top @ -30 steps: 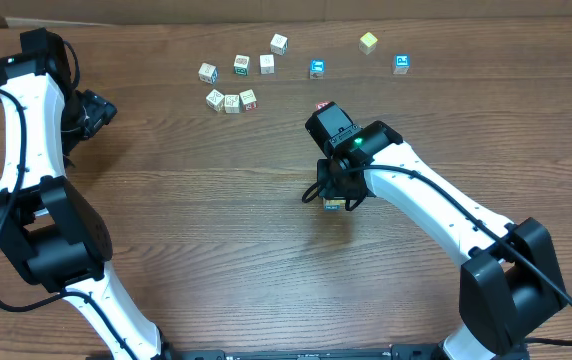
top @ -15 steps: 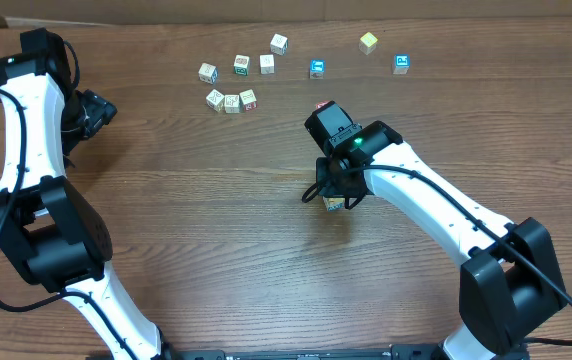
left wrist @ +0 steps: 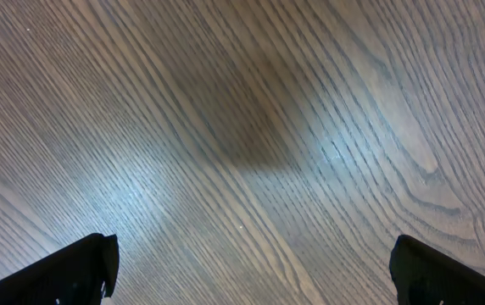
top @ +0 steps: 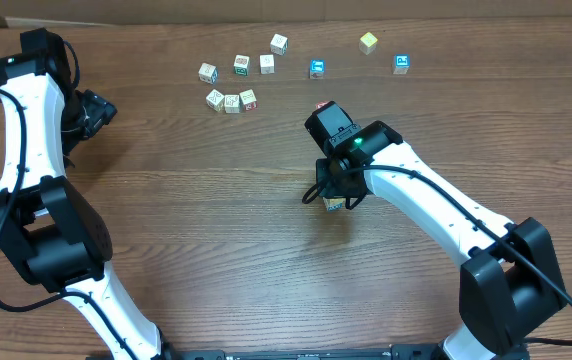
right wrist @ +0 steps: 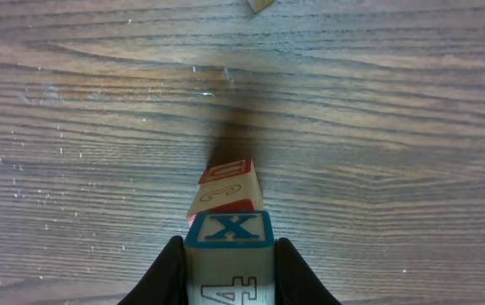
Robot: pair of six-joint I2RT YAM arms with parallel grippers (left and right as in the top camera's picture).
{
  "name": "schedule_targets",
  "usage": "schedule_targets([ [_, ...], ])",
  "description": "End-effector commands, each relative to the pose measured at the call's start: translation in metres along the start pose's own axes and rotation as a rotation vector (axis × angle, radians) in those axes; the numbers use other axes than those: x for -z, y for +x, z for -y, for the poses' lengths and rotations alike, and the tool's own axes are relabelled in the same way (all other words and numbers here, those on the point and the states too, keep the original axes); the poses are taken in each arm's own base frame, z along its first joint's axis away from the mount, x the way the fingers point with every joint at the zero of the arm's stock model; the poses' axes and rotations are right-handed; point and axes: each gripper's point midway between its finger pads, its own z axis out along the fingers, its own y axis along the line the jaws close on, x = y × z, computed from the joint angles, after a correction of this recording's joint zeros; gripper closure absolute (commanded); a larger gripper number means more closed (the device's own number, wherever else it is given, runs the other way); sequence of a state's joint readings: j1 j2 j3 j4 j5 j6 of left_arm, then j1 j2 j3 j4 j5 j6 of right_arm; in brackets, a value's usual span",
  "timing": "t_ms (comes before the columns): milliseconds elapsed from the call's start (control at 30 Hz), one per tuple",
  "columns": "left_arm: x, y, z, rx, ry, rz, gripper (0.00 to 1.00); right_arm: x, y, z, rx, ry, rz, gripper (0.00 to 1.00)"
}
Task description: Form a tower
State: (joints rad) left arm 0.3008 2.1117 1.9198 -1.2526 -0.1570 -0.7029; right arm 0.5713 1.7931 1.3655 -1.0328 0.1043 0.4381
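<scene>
The tower (right wrist: 225, 182) shows end-on in the right wrist view, as a red-marked cube on the table with a blue-faced X cube (right wrist: 229, 230) in front of it. My right gripper (right wrist: 229, 246) is shut on that blue cube, one finger on each side. Whether the blue cube rests on the red-marked one I cannot tell. From overhead, the right gripper (top: 334, 190) hangs mid-table and only a bit of cube (top: 333, 204) peeks out below it. My left gripper (top: 94, 110) is far left, open over bare wood, its fingers (left wrist: 90, 263) wide apart.
Loose cubes lie along the far side: a trio (top: 232, 100), several pale ones around (top: 241, 65), two blue ones (top: 316, 68) (top: 401, 63) and a yellow one (top: 368, 41). A cube corner (right wrist: 259, 4) shows at the top of the right wrist view.
</scene>
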Motion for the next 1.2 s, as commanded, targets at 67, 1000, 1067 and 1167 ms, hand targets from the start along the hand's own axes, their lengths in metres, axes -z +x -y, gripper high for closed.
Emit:
schedule_targets([
  [67, 0.0025, -0.0018, 0.0037, -0.011, 0.006, 0.011, 0.00, 0.0058, -0.0083, -0.0050, 0.085, -0.008, 0.031, 0.87],
  [1000, 0.0025, -0.0017, 0.0038, -0.012, 0.006, 0.011, 0.00, 0.0058, -0.0049, -0.0112, 0.162, -0.045, 0.014, 0.82],
  [1067, 0.0025, -0.0018, 0.0037, -0.012, 0.006, 0.011, 0.00, 0.0058, -0.0057, -0.0116, 0.162, -0.046, 0.017, 0.82],
  [1167, 0.0025, -0.0017, 0.0039, -0.012, 0.006, 0.011, 0.00, 0.0059, -0.0071, -0.0124, 0.163, -0.049, 0.023, 0.82],
])
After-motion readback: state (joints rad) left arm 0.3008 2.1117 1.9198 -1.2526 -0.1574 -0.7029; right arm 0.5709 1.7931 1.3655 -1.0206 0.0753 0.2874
